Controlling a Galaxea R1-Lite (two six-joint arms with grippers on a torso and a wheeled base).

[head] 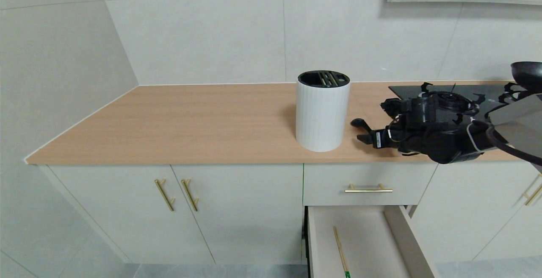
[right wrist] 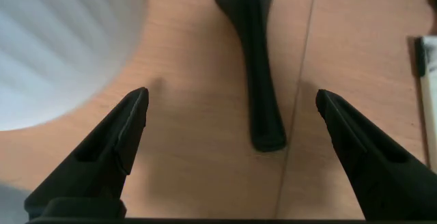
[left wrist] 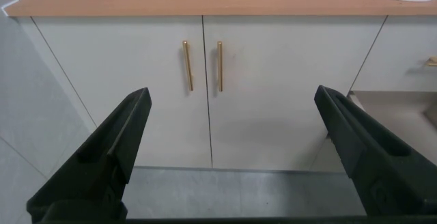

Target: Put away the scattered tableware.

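A black utensil handle point(right wrist: 257, 67) with a rounded end lies flat on the wooden counter point(head: 203, 121), just right of the white ribbed holder point(head: 322, 115) with a black slotted top. My right gripper point(right wrist: 231, 95) hovers low over it, open, one finger on each side of the handle and apart from it. From the head, that gripper point(head: 367, 136) sits beside the holder with the handle's tip point(head: 358, 122) poking out. My left gripper point(left wrist: 232, 98) is open with nothing in it, below counter height, facing the cabinet doors point(left wrist: 205, 94).
A lower drawer point(head: 394, 235) stands open under the counter, with a pair of chopsticks point(head: 341, 250) inside. A black hob point(head: 453, 95) and a dark pan point(head: 527, 74) occupy the counter's right end. A tiled wall closes off the back and left.
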